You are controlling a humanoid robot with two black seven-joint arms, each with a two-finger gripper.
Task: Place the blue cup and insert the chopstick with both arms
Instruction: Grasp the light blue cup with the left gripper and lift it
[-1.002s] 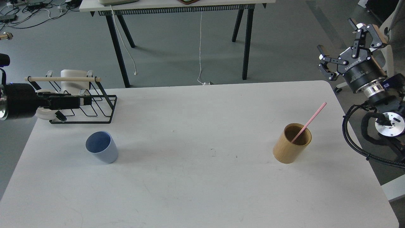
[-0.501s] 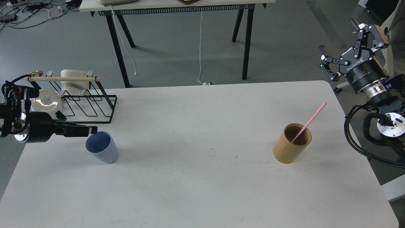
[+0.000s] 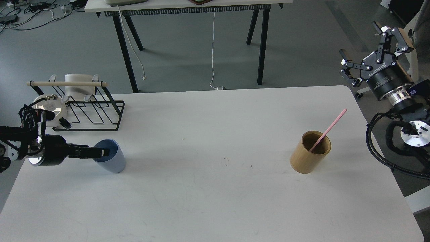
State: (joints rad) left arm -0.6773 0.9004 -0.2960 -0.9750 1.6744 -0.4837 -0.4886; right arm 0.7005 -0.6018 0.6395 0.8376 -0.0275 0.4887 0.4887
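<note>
The blue cup [image 3: 113, 162] stands upright on the white table [image 3: 215, 195] at the left. My left gripper [image 3: 103, 152] reaches in steeply down from the left, its tip over the near side of the cup's rim; its fingers show as one dark bar, so I cannot tell their gap. The pink chopstick [image 3: 331, 125] leans up to the right out of a tan wooden holder [image 3: 309, 155] at the right of the table. My right gripper [image 3: 358, 38] is open and empty, raised off the table's far right corner, well above and right of the chopstick.
A black wire rack [image 3: 90, 111] with a pale wooden rod, a white dish and a white mug stands at the far left of the table, just behind my left arm. Black cables [image 3: 379, 151] loop by the right edge. Another table's legs stand behind.
My left gripper has come down from in front of the rack to the blue cup's rim. My right gripper has shifted slightly right and stayed open. Cup and chopstick have not moved.
</note>
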